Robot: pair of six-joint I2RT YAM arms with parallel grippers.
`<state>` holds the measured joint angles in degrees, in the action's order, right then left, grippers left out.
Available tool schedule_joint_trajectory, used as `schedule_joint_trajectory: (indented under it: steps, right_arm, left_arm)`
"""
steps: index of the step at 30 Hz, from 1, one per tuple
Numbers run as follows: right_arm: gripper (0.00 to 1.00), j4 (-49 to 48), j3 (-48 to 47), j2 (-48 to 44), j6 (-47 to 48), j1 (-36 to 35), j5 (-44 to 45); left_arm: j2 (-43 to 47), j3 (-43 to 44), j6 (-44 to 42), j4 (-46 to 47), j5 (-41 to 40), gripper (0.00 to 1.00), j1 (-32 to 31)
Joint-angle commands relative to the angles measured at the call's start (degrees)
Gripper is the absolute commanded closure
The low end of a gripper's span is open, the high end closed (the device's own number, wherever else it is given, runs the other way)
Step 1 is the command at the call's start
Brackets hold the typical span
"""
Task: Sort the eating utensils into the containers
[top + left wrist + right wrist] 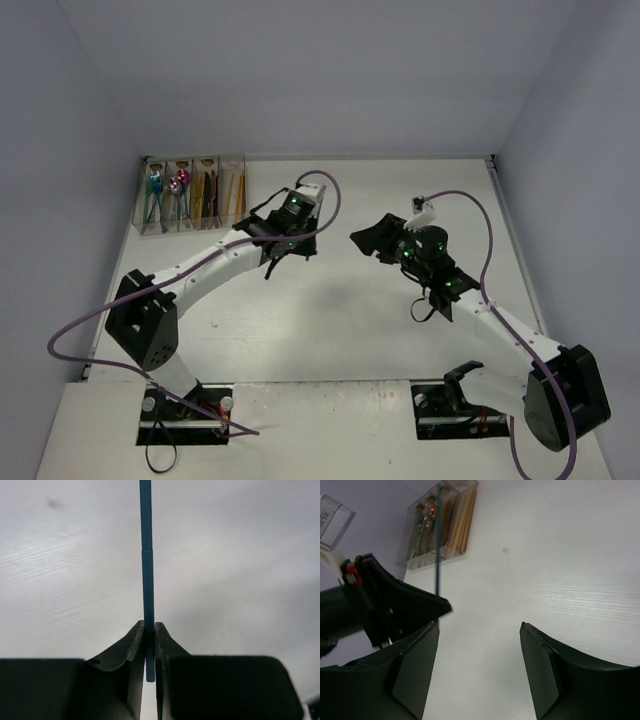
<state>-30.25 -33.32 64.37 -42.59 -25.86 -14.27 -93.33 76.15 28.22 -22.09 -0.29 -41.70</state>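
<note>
A slim blue utensil (146, 555) is pinched by its handle end in my left gripper (149, 625), which is shut on it; the rest of the utensil runs up out of the left wrist view. My right gripper (480, 625) is open, with only bare table between its fingers. In the right wrist view the blue utensil (438, 545) rises as a thin line from the left gripper's fingers (405, 605), just left of my right fingers. From above, the left gripper (288, 246) and the right gripper (368, 240) face each other mid-table. The containers (190, 195) stand at the far left with several utensils inside.
The row of clear containers (437, 525) holds teal and pink utensils, darker ones and orange sticks. Purple cables loop over both arms. Grey walls close in the white table (330, 320) on three sides.
</note>
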Motion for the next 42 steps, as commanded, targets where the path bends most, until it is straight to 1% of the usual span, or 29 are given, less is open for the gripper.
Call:
schedule_joint_trajectory:
  steps: [1,3,6,8,11,16,20,21,22,24,27,29,32,35,38,40,41,42]
  right_arm:
    - [0.37,4.34,-0.73,-4.78,4.86,5.66,0.84]
    - [0.36,6.45,-0.21,-6.78,6.1,7.77,0.58]
    - [0.36,9.65,0.39,-9.13,8.36,8.54,1.6]
    - [0.36,10.62,0.83,-9.76,9.05,8.6,1.49]
    - [0.36,11.35,1.15,-9.93,9.61,8.63,0.39]
    - [0.35,13.18,0.94,-11.23,11.18,8.74,-0.27]
    - [0.34,15.24,0.49,-12.19,12.29,8.84,-0.08]
    - [0.34,15.64,0.49,-12.42,12.48,8.81,0.07]
    - [0.34,16.04,0.54,-12.6,12.57,8.85,0.2]
    - [0.33,16.54,0.61,-12.83,12.76,8.89,0.36]
    - [0.32,17.01,0.33,-12.82,13.18,8.89,0.8]
    - [0.32,17.54,-0.59,-12.85,13.58,8.89,1.3]
    - [0.3,19.68,-2.43,-13.0,15.0,8.89,2.25]
    - [0.27,23.3,-5.39,-13.71,18.52,8.97,5.15]
    - [0.17,27.84,-9.58,-14.76,21.62,9.05,9.23]
    - [0.1,31.11,-12.99,-15.6,23.63,8.98,12.37]
    - [0.05,33.2,-15.07,-16.35,24.75,8.98,13.29]
    - [0.02,34.83,-16.96,-17.02,25.44,8.94,14.72]
  left_arm:
    - [3.47,3.98,-5.13,-3.57,-3.86,1.0,12.09]
    - [1.53,6.62,-7.0,-4.4,-4.17,1.0,16.18]
    - [-3.71,10.55,-10.2,-5.04,-4.11,1.0,22.71]
    - [-7.5,13.8,-11.85,-4.95,-3.41,1.0,25.5]
    - [-13.76,21.09,-14.83,-5.45,-3.49,1.0,29.03]
    - [-25.23,31.65,-16.33,-8.33,-2.8,1.0,31.89]
    - [-29.38,35.88,-16.7,-9.35,-3.88,1.0,32.83]
    - [-29.71,36.2,-16.7,-9.42,-3.8,0.99,32.91]
    - [-29.97,36.43,-16.75,-9.38,-3.75,0.95,32.95]
    - [-30.0,36.38,-16.65,-9.45,-3.9,0.82,32.93]
    - [-28.44,35.14,-16.39,-9.34,-5.12,0.72,33.0]
    - [-26.95,33.95,-16.22,-9.12,-5.33,0.62,33.0]
    - [-23.2,32.37,-16.17,-8.97,-4.84,0.54,32.78]
    - [-15.72,29.62,-15.84,-8.85,-4.29,0.42,32.41]
    - [-6.23,25.06,-15.63,-8.12,-4.54,0.33,31.95]
    - [0.44,22.14,-15.63,-7.92,-4.69,0.3,31.87]
    - [4.94,20.3,-15.83,-8.09,-5.02,0.27,31.92]
    - [9.41,18.42,-16.02,-8.14,-5.49,0.24,31.91]
